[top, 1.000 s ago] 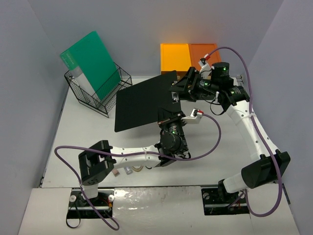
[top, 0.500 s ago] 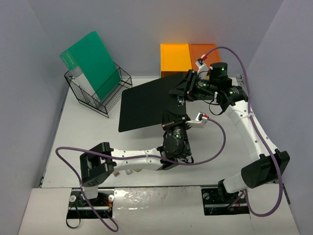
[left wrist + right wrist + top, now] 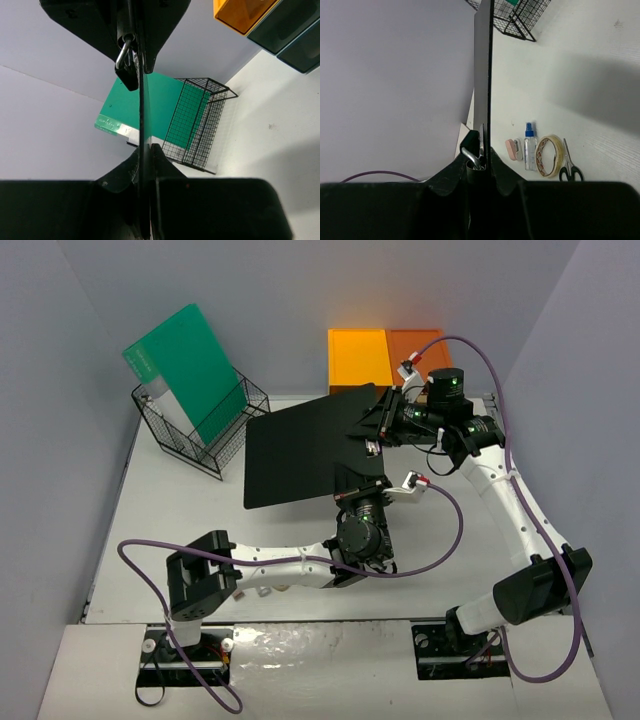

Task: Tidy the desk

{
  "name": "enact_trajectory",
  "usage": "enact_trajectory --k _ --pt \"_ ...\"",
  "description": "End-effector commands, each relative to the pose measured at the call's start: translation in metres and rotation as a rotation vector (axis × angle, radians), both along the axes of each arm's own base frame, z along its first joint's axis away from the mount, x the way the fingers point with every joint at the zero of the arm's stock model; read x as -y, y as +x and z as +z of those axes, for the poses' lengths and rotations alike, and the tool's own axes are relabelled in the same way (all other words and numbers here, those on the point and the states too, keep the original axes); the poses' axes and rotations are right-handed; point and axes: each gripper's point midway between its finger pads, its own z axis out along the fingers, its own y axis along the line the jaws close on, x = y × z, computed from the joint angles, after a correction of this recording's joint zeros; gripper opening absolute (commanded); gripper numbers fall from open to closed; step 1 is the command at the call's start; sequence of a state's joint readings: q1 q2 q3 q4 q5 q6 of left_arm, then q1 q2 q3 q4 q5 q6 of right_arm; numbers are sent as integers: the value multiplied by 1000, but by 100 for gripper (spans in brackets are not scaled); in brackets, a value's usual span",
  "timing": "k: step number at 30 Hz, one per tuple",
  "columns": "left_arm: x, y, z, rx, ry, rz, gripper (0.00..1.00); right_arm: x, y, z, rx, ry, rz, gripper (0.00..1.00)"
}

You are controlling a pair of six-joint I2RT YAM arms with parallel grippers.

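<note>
Clamping the black folder (image 3: 300, 455) between both claws, I have my left claw (image 3: 356, 482) pinched on its six o'clock edge and my right claw (image 3: 376, 430) pinched on its three o'clock edge, holding it clear of the desk (image 3: 170, 530). Its long axis runs roughly three to nine. The wire basket (image 3: 200, 435) lies at ten o'clock, beyond the free edge. I judge my left claw slightly nearer.

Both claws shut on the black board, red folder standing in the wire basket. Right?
No. The folder in the wire basket is green, not red; the top external view shows it. The left claw and right claw are both shut on the black board.
</note>
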State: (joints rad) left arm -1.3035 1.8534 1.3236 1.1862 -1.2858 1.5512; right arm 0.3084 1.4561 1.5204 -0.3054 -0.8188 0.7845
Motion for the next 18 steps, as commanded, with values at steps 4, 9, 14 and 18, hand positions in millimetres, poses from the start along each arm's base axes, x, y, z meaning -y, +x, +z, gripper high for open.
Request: enact_trajectory --k 4,9,14,18 --pt "-12 -3 46 61 -131 9 2 -7 3 23 87 33 34 0" --pt "-15 -9 56 79 -132 15 31 -9 9 24 94 30 23 0" --pt "-18 -9 61 91 -117 10 40 -14 11 24 88 30 26 0" --pt "-17 -8 63 102 -93 9 40 -14 13 27 92 32 26 0"
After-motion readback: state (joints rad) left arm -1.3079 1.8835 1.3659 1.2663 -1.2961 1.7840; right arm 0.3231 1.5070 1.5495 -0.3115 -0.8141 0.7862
